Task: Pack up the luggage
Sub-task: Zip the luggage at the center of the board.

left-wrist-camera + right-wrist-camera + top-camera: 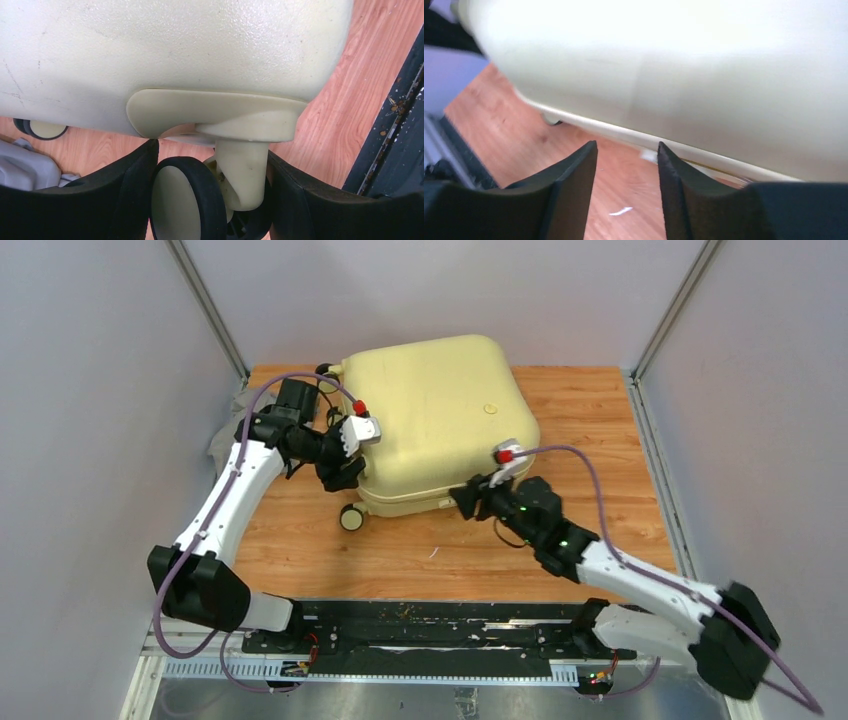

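Left claw (212, 149): jaws held wide, one finger close on each side of the suitcase's (440, 410) near wheel (182, 200) and its stem. They look to touch it, but I cannot tell whether it is a real grip.
Right claw (626, 143): jaws part open with nothing between them (only bare wood shows in the gap), tips well above the table beside the suitcase's near edge.
Table (600, 410): wood-grain top, with a black rail (430, 625) along the near side.
Suitcase: pale yellow, shut, lying flat toward the back middle of the table. The left claw is at its near-left corner and the right claw at its near-right.
Near wheel: black tyre, cream hub, on a cream stem under the corner mount.
Far wheel (45, 130): same colours, at the suitcase's other left corner.
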Motion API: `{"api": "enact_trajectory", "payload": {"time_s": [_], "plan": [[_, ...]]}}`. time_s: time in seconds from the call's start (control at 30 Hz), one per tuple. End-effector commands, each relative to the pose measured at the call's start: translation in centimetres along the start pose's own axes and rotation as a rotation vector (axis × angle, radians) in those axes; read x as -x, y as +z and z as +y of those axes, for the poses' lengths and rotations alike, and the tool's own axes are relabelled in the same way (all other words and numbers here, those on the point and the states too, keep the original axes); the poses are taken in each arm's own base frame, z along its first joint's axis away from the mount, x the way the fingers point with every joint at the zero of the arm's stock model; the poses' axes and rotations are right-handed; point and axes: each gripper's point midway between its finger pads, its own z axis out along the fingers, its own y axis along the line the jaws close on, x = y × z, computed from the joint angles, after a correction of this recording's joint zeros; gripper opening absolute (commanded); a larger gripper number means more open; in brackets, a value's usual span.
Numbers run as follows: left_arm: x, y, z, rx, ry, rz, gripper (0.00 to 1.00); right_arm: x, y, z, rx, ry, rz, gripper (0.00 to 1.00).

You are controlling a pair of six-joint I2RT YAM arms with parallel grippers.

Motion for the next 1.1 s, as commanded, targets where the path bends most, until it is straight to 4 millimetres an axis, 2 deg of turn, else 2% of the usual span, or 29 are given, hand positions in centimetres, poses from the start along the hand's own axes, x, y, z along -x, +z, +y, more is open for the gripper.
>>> {"api": "enact_trajectory", "payload": {"time_s": [0.0,0.03,0.1,0.23,0.33,0.43,0.53,0.67,0.77,0.9,1.07], "plan": [[2.2,-0.5,-2.3,-0.036,0.005,-0.137,0.00,-0.8,-5.7,-7.3,-0.228,0.078,-0.036,0.56],[1.9,-0.2,-2.7,-0.043,-0.016,-0.145,0.00,-1.5,-6.8,-8.9,-0.266,0.090,-0.034,0.59],[2.0,0.0,-2.9,-0.005,-0.056,-0.178,0.00,-2.2,-7.9,-10.2,-0.270,0.106,-0.029,0.61],[2.8,-0.4,-1.3,0.128,-0.130,-0.237,0.00,-2.7,-7.7,-11.4,-0.211,0.126,0.010,0.61],[3.4,-1.0,-1.1,0.158,-0.145,-0.253,0.00,-1.4,-6.7,-12.0,-0.171,0.107,-0.013,0.66],[3.7,-1.2,-1.7,0.159,-0.142,-0.258,0.00,-0.1,-4.8,-12.4,-0.108,0.108,-0.009,0.67],[3.7,-1.0,-3.0,0.143,-0.137,-0.257,0.00,2.1,-2.7,-12.4,-0.040,0.090,-0.015,0.67],[3.1,-0.5,-5.0,0.119,-0.132,-0.246,0.00,3.1,-1.4,-12.4,0.006,0.060,-0.002,0.67],[2.7,-0.1,-5.6,0.105,-0.146,-0.232,0.00,2.6,-1.8,-12.9,0.003,0.055,0.002,0.67],[3.1,0.0,-4.9,0.108,-0.153,-0.225,0.00,0.7,-2.6,-13.3,-0.003,0.057,-0.002,0.67],[3.6,0.3,-3.8,0.122,-0.153,-0.209,0.00,-0.5,-2.5,-14.4,-0.030,0.046,-0.001,0.57]]}}
